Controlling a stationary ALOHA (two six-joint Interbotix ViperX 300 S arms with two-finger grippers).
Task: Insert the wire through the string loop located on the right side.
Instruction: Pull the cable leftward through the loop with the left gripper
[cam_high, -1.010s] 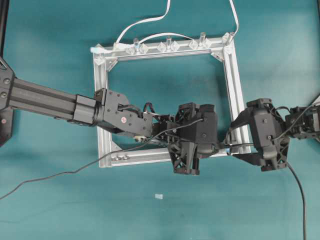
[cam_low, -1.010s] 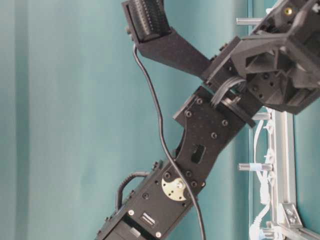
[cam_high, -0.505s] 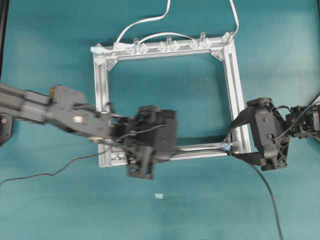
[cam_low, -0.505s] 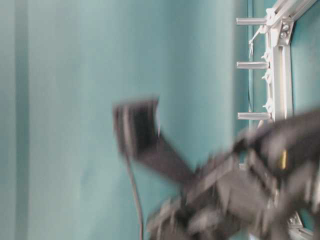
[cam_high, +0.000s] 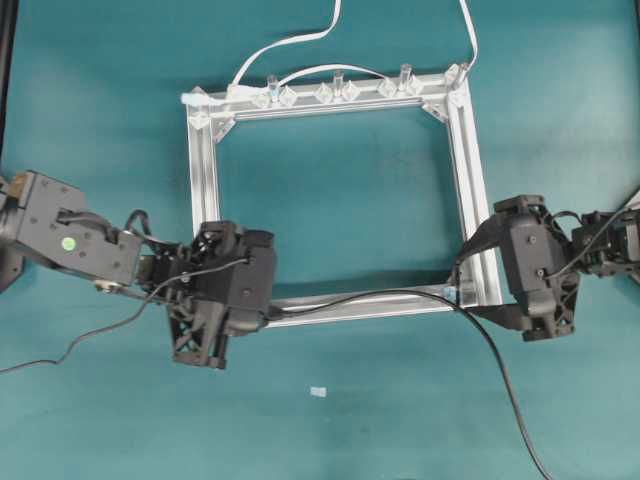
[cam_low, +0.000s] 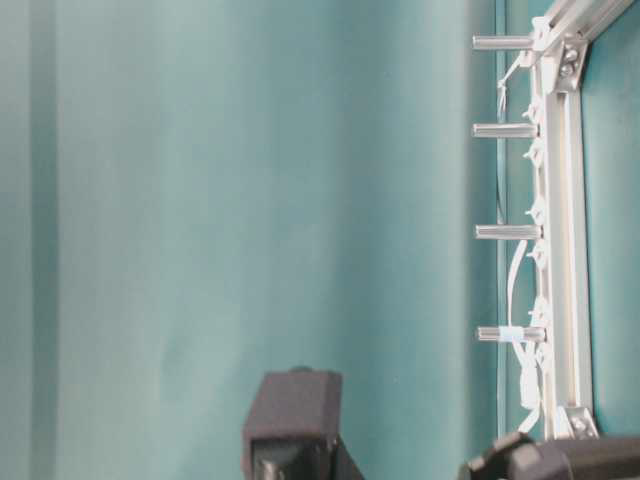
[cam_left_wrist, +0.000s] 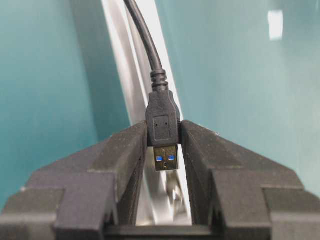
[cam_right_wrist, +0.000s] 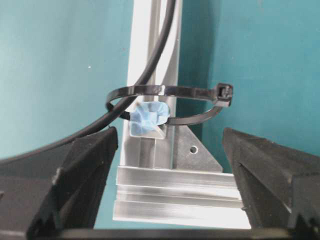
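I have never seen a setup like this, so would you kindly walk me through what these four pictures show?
Two robot arms work over a teal table. The overhead view shows both. The table-level view sees it from the side, turned. The other two come from cameras on the wrists.

On the table lies a square aluminium frame with white flat cables at its far edge.

The left gripper is shut on the plug of the wire, a black cable running along the frame's near rail. In the right wrist view the wire passes through the string loop, a black tie with a pale-blue tag, at the frame's corner. The right gripper is open around the loop, touching nothing.
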